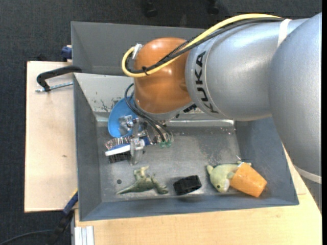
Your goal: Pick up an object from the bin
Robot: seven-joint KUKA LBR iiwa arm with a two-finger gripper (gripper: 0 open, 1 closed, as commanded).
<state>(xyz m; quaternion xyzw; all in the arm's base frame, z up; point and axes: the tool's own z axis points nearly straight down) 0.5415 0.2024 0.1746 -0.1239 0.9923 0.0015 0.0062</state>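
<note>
Camera view: blue disc (115, 118), perhaps flat

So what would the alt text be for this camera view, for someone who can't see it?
A big silver robot arm reaches from the right into a grey bin, its gripper low at the left beside a blue disc. Along the front lie a green toy dinosaur, a black block and an orange wedge.
</note>
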